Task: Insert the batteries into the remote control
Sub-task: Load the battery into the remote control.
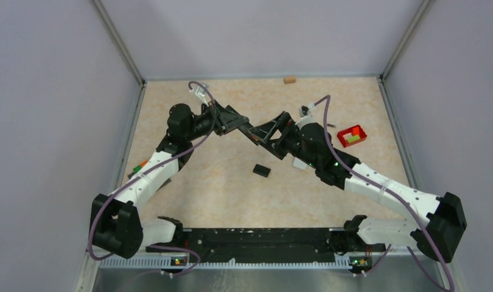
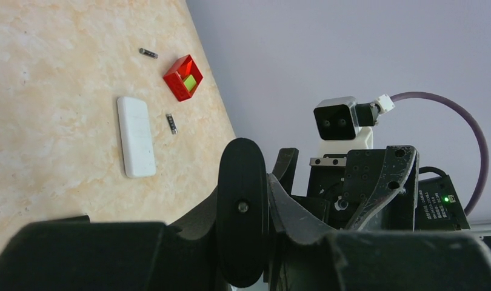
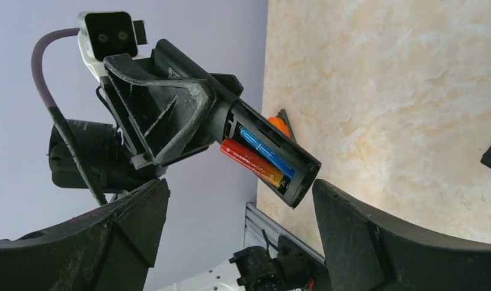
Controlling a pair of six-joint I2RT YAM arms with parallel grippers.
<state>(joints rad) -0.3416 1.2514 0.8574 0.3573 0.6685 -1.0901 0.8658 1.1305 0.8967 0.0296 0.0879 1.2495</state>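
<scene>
- Top view: the left claw (image 1: 239,125) and right claw (image 1: 265,132) meet above the middle of the bench (image 1: 220,188). The black remote (image 1: 251,131) projects from the left claw toward the right one.
- Top view: the red tray (image 1: 361,129), near the right wall, holds yellow-green blocks (image 1: 352,139). A black cover (image 1: 262,171) lies flat on open bench, apart from both arms. A tan block (image 1: 289,79) sits at the far edge.
- Top view: walls (image 1: 61,121) close the bench on three sides. Bare surface lies beyond the claws and between the arms.
- Left wrist view: the left claw is clamped on the black remote, seen end-on. Beyond it a white remote (image 2: 136,145) lies flat. The tray stands near the bench edge with one block showing inside. Of the two loose batteries (image 2: 171,123), one lies just beside the white remote and the other past the tray.
- Right wrist view: the remote's open compartment (image 3: 300,176) holds a red battery (image 3: 250,160) and a blue battery (image 3: 266,151) side by side. The right claw is spread wide, with a finger on either side of the remote's free end. Whether they touch it cannot be told.
</scene>
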